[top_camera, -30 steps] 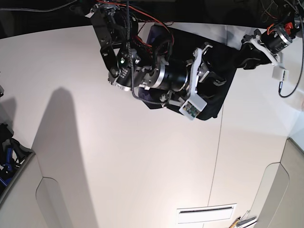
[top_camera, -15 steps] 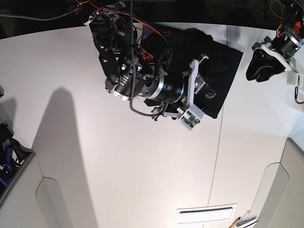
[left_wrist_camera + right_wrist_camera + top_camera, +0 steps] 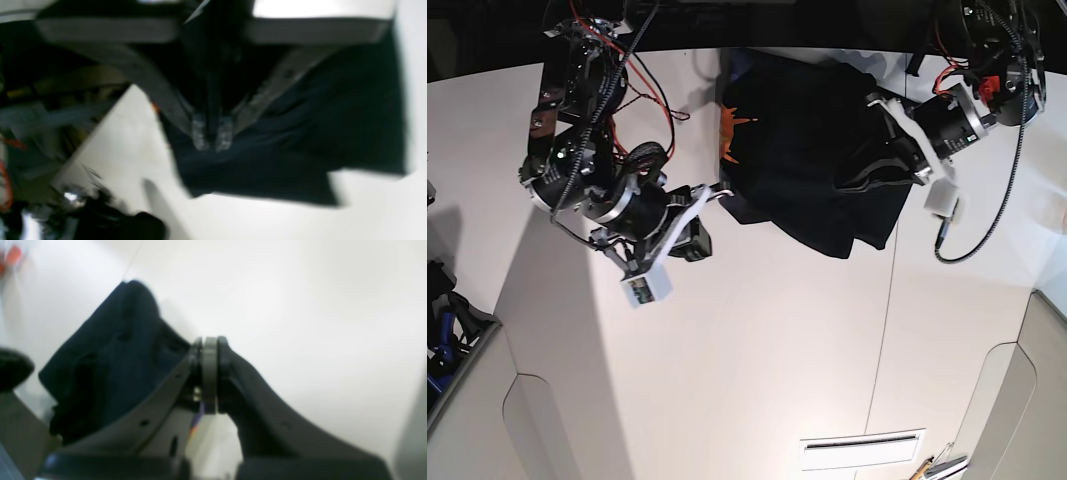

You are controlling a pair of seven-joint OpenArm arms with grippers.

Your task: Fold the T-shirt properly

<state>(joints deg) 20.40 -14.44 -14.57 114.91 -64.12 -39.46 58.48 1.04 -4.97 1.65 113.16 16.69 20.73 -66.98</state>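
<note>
The black T-shirt (image 3: 807, 150) lies rumpled at the far middle of the white table (image 3: 757, 340), with the orange collar mark (image 3: 730, 130) showing at its left edge. My left gripper (image 3: 867, 175) is over the shirt's right part. In the blurred left wrist view its fingertips (image 3: 200, 138) are pressed together, with the shirt lying well below them. My right gripper (image 3: 712, 200) is just left of the shirt's lower left edge. In the right wrist view it (image 3: 210, 350) is shut and empty, with the shirt (image 3: 110, 350) to its left.
A seam (image 3: 889, 320) runs down the table on the right. A white slotted plate (image 3: 862, 450) lies near the front edge. Red and black cables (image 3: 642, 90) hang by the right arm. Dark gear (image 3: 442, 320) sits off the table's left edge.
The right arm has pulled off the shirt and swung left. The left arm moved away to the right, then came back over the shirt's right side. The shirt is more rumpled and its orange mark shows.
</note>
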